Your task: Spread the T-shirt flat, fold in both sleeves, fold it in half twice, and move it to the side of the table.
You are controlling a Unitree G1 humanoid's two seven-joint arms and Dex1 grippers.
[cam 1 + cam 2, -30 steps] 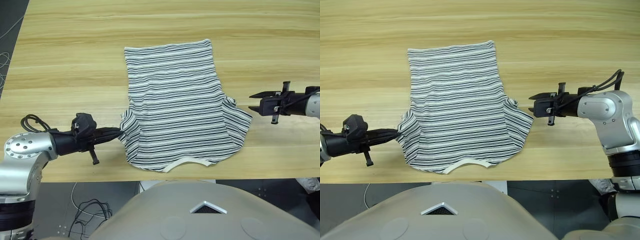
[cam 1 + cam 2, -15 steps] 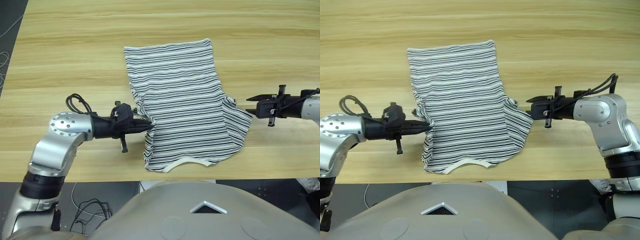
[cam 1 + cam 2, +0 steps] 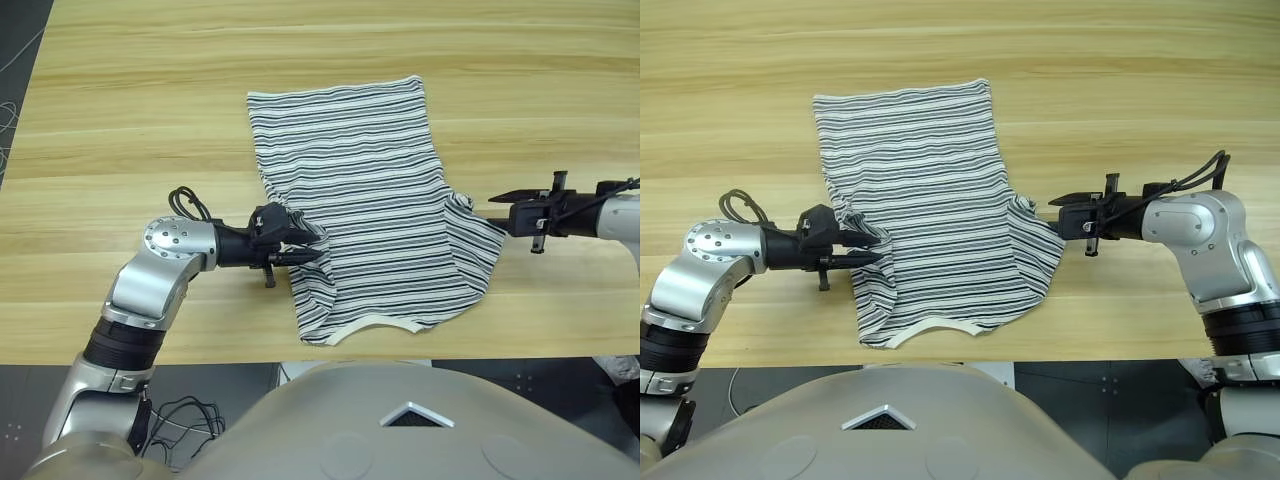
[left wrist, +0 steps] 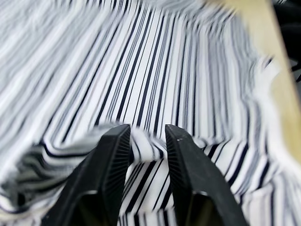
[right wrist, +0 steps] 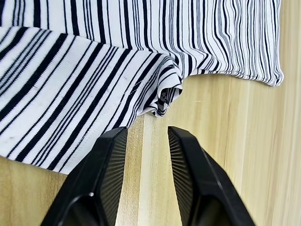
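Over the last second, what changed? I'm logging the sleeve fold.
The left pincer dragged the left sleeve of the T-shirt rightward over the body, then opened. The right pincer stayed open beside the right sleeve; the rest lay unmoved.

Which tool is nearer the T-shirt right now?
Left. The left tool is over the T-shirt, with sleeve cloth between its open fingers. The right tool, also open, is over the bare table just beside the right sleeve's edge.
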